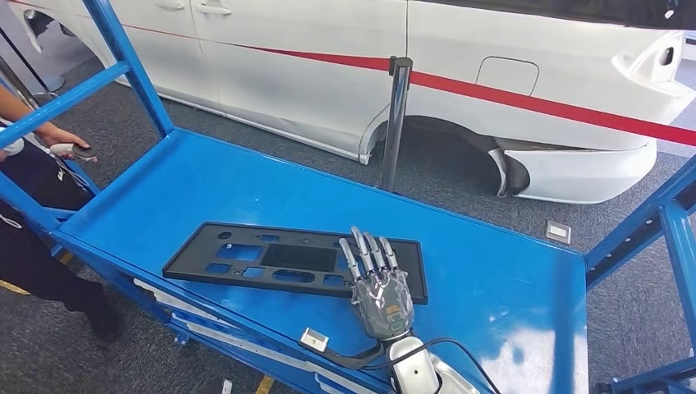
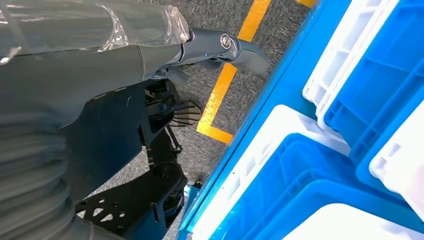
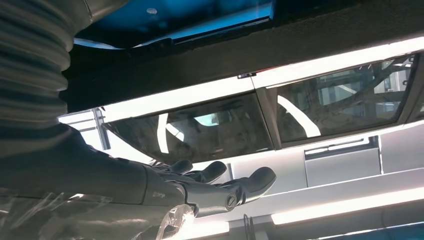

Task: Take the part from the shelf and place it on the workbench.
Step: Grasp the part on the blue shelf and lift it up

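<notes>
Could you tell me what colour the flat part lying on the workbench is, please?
Black, seen best in the head view: the part lies on the blue workbench.

Grey carpeted floor [image 1: 271, 156] all around, marked with yellow tape lines [image 2: 220, 95]. Beyond the blue counter [image 1: 509, 279], a white car [image 1: 328, 74] behind a red barrier belt, parked close. In front of it, a chrome stanchion post [image 1: 396, 123]. At the left edge, a person [image 1: 33, 213] in dark clothing. Below, blue and white plastic crates [image 2: 350, 125] side by side.
</notes>
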Controlling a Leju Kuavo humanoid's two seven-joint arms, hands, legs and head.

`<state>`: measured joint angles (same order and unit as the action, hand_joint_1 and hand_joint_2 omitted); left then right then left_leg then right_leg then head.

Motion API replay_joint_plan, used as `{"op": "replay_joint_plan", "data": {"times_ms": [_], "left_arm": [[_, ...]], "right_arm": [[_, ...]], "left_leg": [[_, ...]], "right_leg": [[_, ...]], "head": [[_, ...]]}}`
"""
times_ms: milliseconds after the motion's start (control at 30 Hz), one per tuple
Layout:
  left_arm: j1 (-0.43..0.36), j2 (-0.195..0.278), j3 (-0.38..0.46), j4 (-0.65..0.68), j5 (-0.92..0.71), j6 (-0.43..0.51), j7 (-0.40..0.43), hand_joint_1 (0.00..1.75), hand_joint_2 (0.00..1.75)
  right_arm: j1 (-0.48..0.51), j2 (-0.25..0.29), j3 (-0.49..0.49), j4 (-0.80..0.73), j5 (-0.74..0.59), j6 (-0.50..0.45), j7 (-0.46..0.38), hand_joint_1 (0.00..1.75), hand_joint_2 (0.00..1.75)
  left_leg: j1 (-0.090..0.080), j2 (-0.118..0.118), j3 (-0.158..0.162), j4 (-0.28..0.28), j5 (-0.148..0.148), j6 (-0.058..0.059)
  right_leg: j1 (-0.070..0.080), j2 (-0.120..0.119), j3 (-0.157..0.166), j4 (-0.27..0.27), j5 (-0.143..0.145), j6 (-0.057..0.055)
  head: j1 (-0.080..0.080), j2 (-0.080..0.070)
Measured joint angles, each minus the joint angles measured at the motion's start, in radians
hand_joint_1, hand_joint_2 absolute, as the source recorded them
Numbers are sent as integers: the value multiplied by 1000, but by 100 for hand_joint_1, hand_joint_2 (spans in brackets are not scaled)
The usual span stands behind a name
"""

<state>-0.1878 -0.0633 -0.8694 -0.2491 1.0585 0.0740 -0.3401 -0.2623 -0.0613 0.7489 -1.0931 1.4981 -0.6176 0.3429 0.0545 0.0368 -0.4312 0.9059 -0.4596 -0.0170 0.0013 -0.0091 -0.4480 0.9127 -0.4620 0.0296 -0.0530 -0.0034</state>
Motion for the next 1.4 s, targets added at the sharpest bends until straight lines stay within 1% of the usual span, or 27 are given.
{"op": "replay_joint_plan", "data": {"times_ms": [567,767,800,900,933,1067,1167,1267,1300,1400], "left_arm": [[1,0,0,0,-1,7,-16,0,175],[3,0,0,0,-46,15,-80,0,175],[3,0,0,0,-58,20,-96,0,131],[2,0,-2,0,-94,54,-148,0,131],[2,0,-2,0,-102,64,-157,0,175],[2,0,-3,0,-109,99,-140,0,0],[2,0,-3,0,-101,115,-126,0,0],[4,0,-3,0,-84,112,-75,0,0],[6,0,-3,0,-79,109,-56,0,0],[10,0,-3,0,-71,103,-32,0,0]], "right_arm": [[2,15,5,-5,-11,0,-16,0,175],[4,15,6,-7,0,0,-15,0,175],[4,15,6,-7,0,0,-15,0,131],[5,15,7,-8,0,0,-14,0,0],[5,15,7,-9,0,0,-15,0,0],[6,15,9,-14,2,0,-20,0,0],[6,15,11,-16,2,0,-20,0,0],[6,15,13,-16,1,0,-25,0,0],[6,15,15,-16,0,0,-28,17,0],[5,16,20,-16,0,0,-33,148,0]], "left_leg": [[0,-1,1,1,-4,0],[0,-1,1,1,-5,0],[0,-1,1,1,-5,0],[0,-1,2,1,-5,0],[0,-1,2,1,-6,0],[0,-1,1,1,-6,0],[0,-1,1,1,-6,0],[0,-1,1,1,-6,0],[0,-1,1,1,-6,0],[0,-1,1,1,-6,0]], "right_leg": [[0,-1,2,0,-3,1],[-1,-1,2,0,-4,1],[-1,-1,1,0,-5,1],[-1,-1,2,0,-5,1],[-1,-1,2,0,-5,1],[-1,-1,3,0,-5,1],[-1,-1,2,0,-5,1],[-1,-1,2,0,-5,2],[-1,-1,2,0,-5,2],[-1,-1,2,0,-6,2]], "head": [[0,0],[0,0],[0,0],[0,0],[0,0],[0,0],[0,0],[0,0],[0,0],[0,0]]}}
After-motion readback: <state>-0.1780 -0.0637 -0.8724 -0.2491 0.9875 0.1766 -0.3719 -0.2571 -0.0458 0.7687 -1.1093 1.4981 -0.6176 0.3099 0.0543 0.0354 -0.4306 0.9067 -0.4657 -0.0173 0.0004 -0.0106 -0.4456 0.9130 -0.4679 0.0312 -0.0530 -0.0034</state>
